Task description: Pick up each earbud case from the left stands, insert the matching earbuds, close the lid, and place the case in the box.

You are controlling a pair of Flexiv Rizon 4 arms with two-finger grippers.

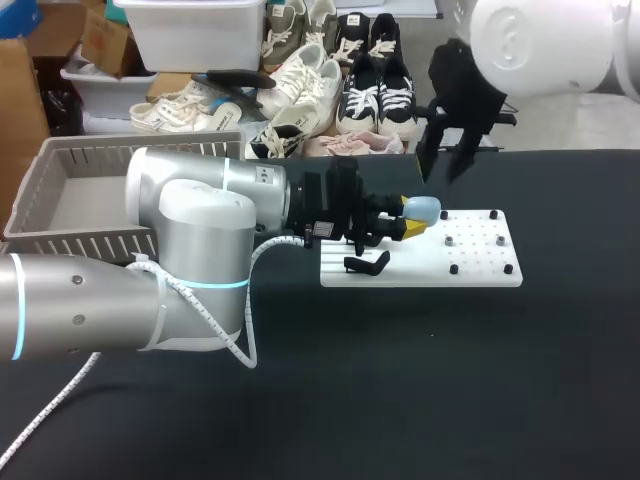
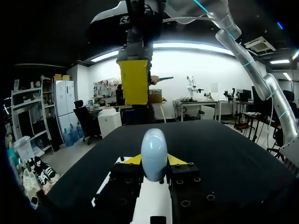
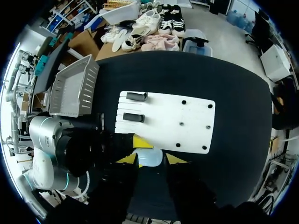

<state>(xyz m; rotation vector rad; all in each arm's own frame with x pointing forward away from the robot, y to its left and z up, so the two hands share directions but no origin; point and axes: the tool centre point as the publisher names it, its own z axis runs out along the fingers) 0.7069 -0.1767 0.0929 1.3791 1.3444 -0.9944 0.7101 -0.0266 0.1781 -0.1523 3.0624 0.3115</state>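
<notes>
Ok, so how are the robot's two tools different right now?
The left tool is shut on the light-blue earbud case; the right tool is open and holds nothing. The left tool points level across the table, low over the white board; the right tool points straight down from above the case, not touching it. Both have yellow tips.
</notes>
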